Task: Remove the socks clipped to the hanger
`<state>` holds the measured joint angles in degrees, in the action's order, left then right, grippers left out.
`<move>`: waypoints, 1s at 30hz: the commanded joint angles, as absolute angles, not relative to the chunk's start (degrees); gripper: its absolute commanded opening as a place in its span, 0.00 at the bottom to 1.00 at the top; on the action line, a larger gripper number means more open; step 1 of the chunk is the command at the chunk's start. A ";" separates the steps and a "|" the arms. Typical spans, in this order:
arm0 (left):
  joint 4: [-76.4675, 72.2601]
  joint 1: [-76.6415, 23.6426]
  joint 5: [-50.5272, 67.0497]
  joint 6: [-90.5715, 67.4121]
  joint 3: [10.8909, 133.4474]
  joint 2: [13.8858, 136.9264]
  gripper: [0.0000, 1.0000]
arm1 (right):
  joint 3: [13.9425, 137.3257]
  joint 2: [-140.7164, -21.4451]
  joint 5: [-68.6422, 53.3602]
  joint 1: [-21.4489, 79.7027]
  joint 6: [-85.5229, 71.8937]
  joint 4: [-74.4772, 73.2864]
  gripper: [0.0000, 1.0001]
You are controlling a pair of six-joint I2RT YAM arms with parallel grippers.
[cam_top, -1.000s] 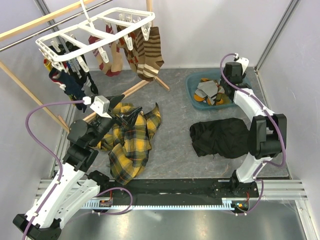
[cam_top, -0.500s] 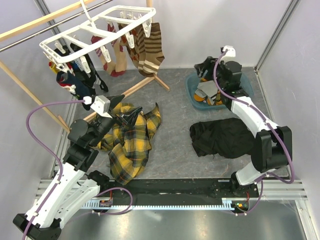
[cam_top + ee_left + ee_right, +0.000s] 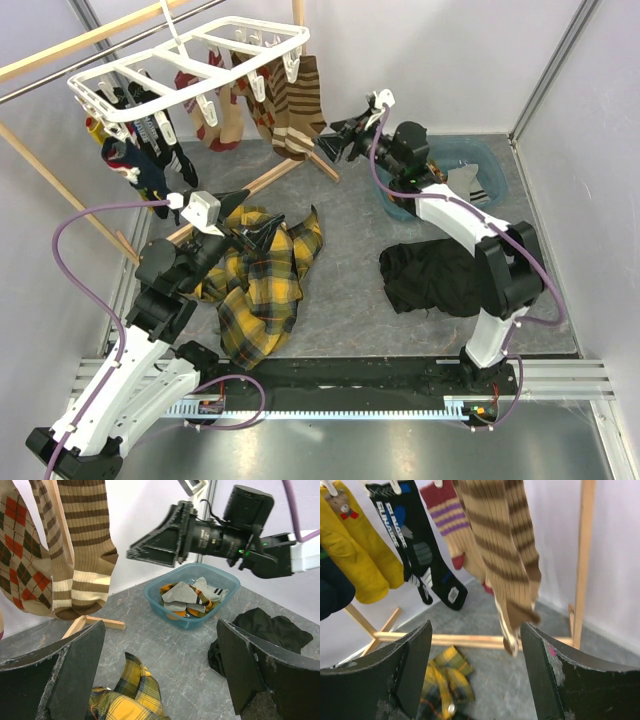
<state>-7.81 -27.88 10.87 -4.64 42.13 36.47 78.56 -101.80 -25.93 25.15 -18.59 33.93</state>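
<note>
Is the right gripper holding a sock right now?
No, the right gripper is open and empty, short of the hanging brown striped socks.

You are looking at one hanger (image 3: 150,66), and it is carrying at least seven socks (image 3: 300,100); overlap at its left end is preventing an exact count. Two of them are showing brown stripes, one argyle, two mustard. One blue basin (image 3: 488,160) is holding several more socks, too heaped for you to number. One yellow plaid cloth (image 3: 260,275) and one black garment (image 3: 440,275) are lying below. One wooden rack (image 3: 270,178) is standing behind. You are running two grippers: the left gripper (image 3: 262,232) and the right gripper (image 3: 335,143).
</note>
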 commanded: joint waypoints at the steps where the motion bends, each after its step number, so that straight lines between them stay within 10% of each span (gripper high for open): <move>1: -9.40 -27.95 11.60 -3.78 42.45 36.04 0.99 | 85.42 -106.16 -28.13 25.92 -15.21 39.99 0.79; 20: -9.58 -27.95 11.51 -3.78 42.36 36.30 0.99 | 95.27 -115.93 -27.33 28.74 -10.73 42.02 0.65; 26: -9.40 -27.95 11.25 -3.60 42.27 36.56 0.99 | 96.86 -116.63 -23.73 28.92 -8.35 40.07 0.86; 30: -9.32 -27.95 11.51 -3.60 42.28 36.39 0.99 | 97.47 -117.42 -25.22 28.83 -6.77 39.20 0.72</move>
<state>-7.81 -27.88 11.05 -4.64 42.13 36.47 94.76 -116.33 -24.62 28.67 -9.52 38.54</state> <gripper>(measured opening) 0.991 0.823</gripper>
